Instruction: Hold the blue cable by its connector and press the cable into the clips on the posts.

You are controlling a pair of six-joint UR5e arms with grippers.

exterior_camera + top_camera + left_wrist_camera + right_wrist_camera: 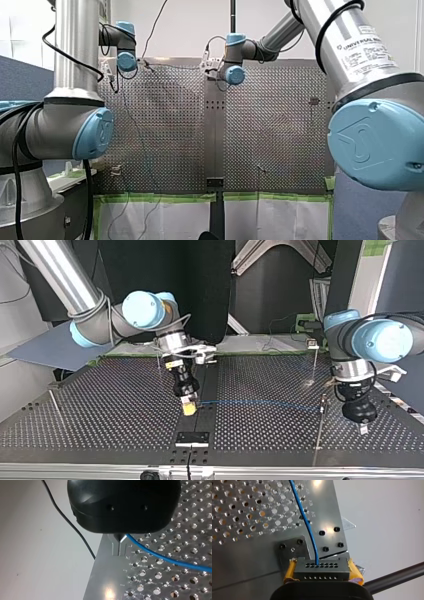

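Connector (322, 570) pinched in right end effector (189, 408) (yellow pads (290, 573)), top view centre; left end effector (121, 539) pinching blue cable (162, 556).

In the left wrist view you cannot see where the blue cable (162, 556) ends, because the black body of my left gripper (120, 538) covers it, and its other part is cut by the picture's edge. In the right wrist view the body of my right gripper (322, 570) is cut off behind the connector (322, 567). In the front view the cable is too thin for you to follow, and in the top view the clips (324, 399) on the posts (319, 432) are too small to tell if the cable sits in them.
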